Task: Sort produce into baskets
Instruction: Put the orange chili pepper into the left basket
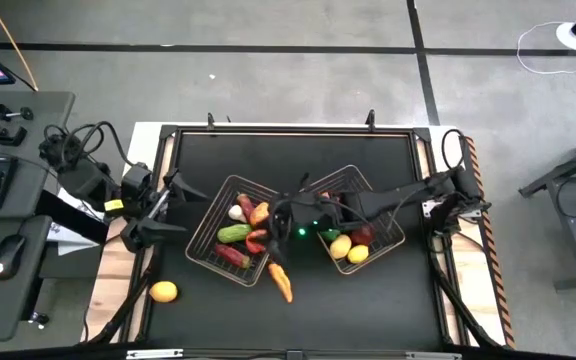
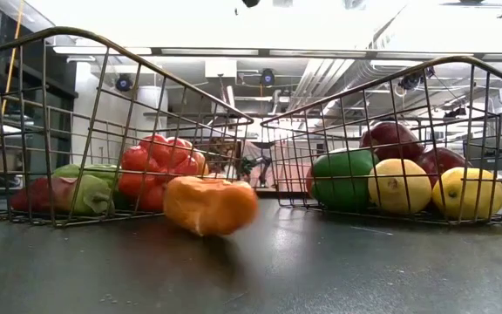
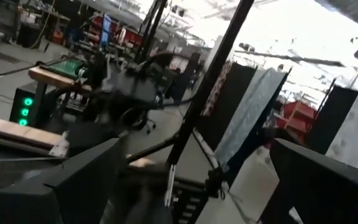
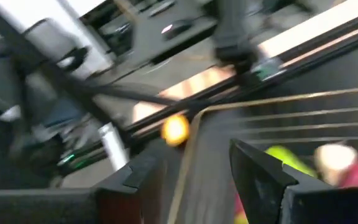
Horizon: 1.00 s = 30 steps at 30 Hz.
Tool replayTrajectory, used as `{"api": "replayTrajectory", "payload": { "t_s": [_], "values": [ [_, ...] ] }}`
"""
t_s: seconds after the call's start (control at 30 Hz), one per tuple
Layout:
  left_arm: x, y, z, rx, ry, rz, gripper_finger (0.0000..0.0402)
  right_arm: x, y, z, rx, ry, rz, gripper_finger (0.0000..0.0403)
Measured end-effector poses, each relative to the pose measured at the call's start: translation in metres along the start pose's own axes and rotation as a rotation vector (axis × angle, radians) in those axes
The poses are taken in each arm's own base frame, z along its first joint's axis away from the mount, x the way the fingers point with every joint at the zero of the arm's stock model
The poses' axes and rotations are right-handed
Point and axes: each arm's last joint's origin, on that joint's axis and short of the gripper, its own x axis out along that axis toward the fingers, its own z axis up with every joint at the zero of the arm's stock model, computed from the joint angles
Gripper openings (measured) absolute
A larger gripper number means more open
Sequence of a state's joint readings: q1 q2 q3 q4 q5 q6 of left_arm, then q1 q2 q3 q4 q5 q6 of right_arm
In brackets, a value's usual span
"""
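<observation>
Nearest the low camera lies an orange carrot (image 2: 210,205) on the black table (image 1: 388,290), just in front of the left basket (image 1: 204,237), which holds green, red and white produce. A yellow-orange fruit (image 1: 163,291) sits alone near the table's left edge, well apart. The right basket (image 1: 393,240) holds yellow, green and dark red pieces. The right gripper (image 1: 286,217) reaches between the two baskets, fingers narrowly parted and empty. The left gripper (image 1: 176,205) waits at the left side, fingers spread wide, holding nothing.
</observation>
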State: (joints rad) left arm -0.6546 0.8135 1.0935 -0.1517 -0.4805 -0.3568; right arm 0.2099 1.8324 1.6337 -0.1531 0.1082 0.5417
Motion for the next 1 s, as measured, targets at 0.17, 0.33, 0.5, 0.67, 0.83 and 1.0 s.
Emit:
{"api": "replayTrajectory", "payload": {
  "t_s": [0.17, 0.33, 0.5, 0.67, 0.83, 1.0],
  "values": [
    [-0.012, 0.007, -0.002, 0.034, 0.063, 0.024, 0.0399, -0.012, 0.032, -0.025, 0.052, 0.158, 0.090, 0.0165],
    [-0.015, 0.014, -0.011, 0.064, 0.136, 0.131, 0.0399, -0.028, 0.066, -0.075, 0.148, 0.387, 0.015, 0.0165],
    [-0.009, 0.015, -0.018, 0.053, 0.162, 0.196, 0.0399, -0.041, 0.092, -0.096, 0.201, 0.446, 0.040, 0.0165],
    [-0.002, 0.015, -0.022, 0.049, 0.160, 0.242, 0.0399, -0.043, 0.108, -0.091, 0.131, 0.478, 0.071, 0.0165],
    [0.003, 0.015, -0.026, 0.024, 0.141, 0.303, 0.0399, -0.032, 0.121, -0.075, -0.085, 0.562, 0.050, 0.0165],
    [0.006, 0.016, -0.028, 0.003, 0.101, 0.394, 0.0399, -0.015, 0.116, -0.081, -0.290, 0.648, -0.215, 0.0165]
  ]
}}
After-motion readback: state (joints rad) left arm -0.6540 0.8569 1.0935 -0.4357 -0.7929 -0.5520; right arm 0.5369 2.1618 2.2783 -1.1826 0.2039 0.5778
